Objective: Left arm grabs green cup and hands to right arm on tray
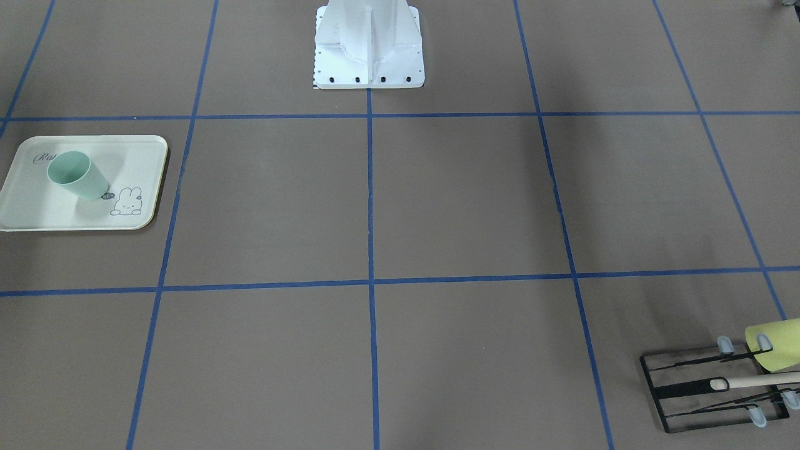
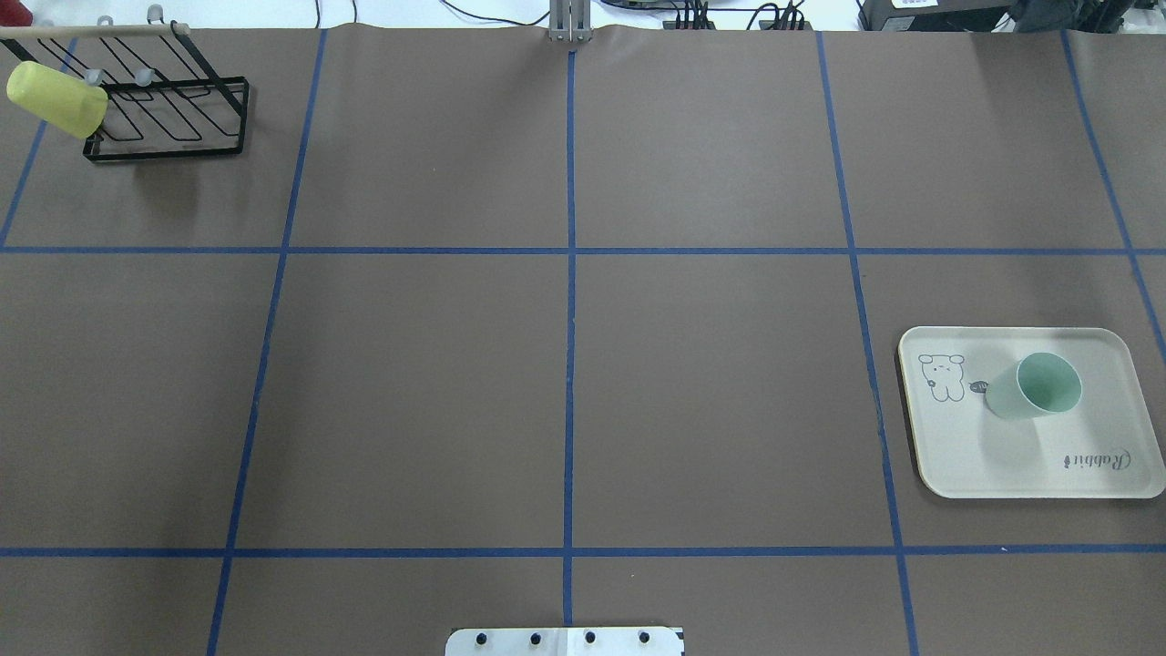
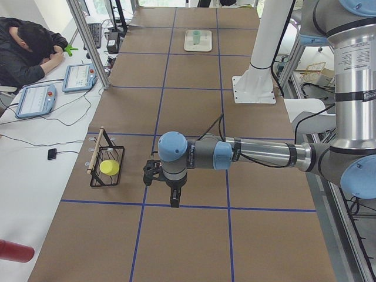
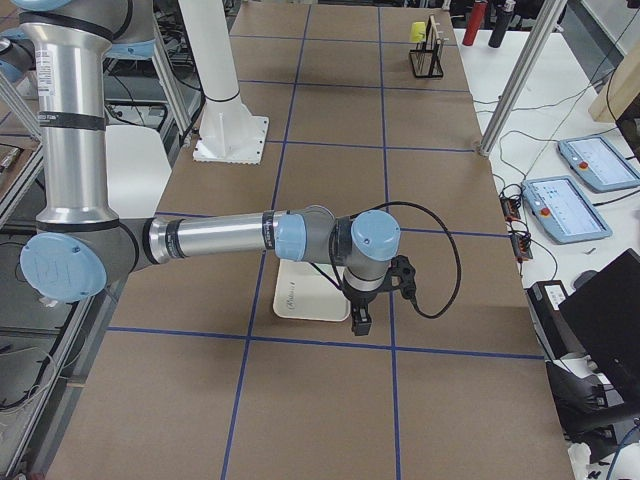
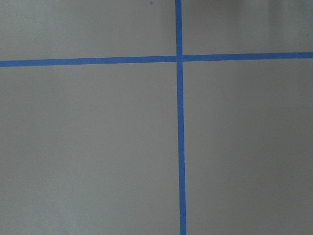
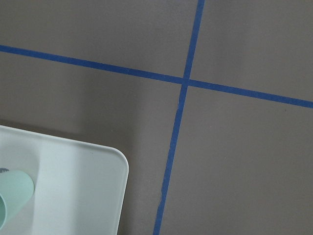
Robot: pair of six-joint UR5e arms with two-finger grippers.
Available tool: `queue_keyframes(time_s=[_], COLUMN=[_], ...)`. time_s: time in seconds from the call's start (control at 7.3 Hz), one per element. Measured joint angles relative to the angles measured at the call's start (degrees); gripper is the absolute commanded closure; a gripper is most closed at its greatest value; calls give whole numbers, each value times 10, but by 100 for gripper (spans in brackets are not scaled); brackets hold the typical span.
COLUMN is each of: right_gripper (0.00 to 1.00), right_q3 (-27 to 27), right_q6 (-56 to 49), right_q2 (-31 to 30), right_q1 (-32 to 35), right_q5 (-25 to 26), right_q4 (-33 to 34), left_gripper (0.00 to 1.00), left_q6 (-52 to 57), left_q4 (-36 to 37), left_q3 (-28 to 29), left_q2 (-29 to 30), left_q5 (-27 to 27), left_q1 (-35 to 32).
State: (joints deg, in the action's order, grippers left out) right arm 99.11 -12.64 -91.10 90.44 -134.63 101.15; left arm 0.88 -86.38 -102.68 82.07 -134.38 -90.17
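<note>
The pale mint green cup [image 1: 78,176] stands upright on the cream tray [image 1: 37,212], mouth up. Both also show in the overhead view, cup [image 2: 1034,387] on tray [image 2: 1002,465], and in the right wrist view, cup [image 6: 12,198] on tray [image 6: 73,186]. The left gripper [image 3: 174,200] shows only in the exterior left view, pointing down over bare table near the rack; I cannot tell if it is open. The right gripper [image 4: 360,322] shows only in the exterior right view, pointing down just past the tray's [image 4: 300,295] edge; I cannot tell its state. Neither touches the cup.
A black wire rack [image 2: 173,100] at the far left corner holds a brighter yellow-green cup [image 2: 56,98] on a peg. The robot's white base [image 1: 369,50] is at the table's near middle edge. An operator [image 3: 29,53] sits beside the table with tablets.
</note>
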Motion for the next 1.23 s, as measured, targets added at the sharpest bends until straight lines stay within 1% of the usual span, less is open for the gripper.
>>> queue_keyframes(time_s=[0.41,1.23], right_gripper=[1,1], right_q3=[-2,-2], right_q6=[1,1], right_q2=[-1,-1], right_q1=[0,0], right_q5=[1,2], right_q4=[-16,-17], left_gripper=[0,0], left_q6=[0,0], left_q4=[2,2], left_q3=[1,3], left_q2=[2,3], left_q5=[0,0], left_q1=[0,0])
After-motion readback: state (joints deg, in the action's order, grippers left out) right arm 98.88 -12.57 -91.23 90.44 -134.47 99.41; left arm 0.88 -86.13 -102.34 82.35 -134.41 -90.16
